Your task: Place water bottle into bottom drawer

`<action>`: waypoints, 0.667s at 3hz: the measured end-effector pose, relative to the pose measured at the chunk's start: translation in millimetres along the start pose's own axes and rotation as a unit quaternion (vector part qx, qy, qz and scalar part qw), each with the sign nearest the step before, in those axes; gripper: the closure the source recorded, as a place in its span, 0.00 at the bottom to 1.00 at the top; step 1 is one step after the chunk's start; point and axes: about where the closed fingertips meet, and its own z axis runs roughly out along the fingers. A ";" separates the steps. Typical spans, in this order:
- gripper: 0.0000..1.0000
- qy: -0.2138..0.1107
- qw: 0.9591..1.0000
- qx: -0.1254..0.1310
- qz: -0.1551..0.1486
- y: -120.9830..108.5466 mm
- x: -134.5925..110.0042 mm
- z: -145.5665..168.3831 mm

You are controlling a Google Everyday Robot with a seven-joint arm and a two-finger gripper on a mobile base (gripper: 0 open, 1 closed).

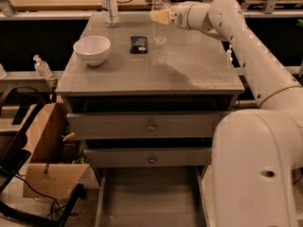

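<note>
Jaws level with upper half of upright water bottle (160, 32), overlapping it; closed or not, cannot tell.

End effector (159, 17) at water bottle (160, 33), bottom drawer (150, 198) open

The arm (246, 46) is showing as a chain of smooth, rounded white shells, thick and slightly glossy, widening toward a bulky white body (251, 141) that is filling the lower right. A thin darker seam (279, 91) is ringing the arm where two segments are meeting, and a small dark oval hole (267, 174) is showing low on the body. The gripper (161, 17), pale yellow beyond a short white wrist, is sitting over the back of the cabinet top (189, 65), at the water bottle (160, 33).
</note>
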 end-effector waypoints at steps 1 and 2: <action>1.00 -0.041 0.999 0.015 -0.030 8.3 -44.0 -53.7; 1.00 -0.104 0.987 0.069 -0.097 41.5 -128.8 -166.4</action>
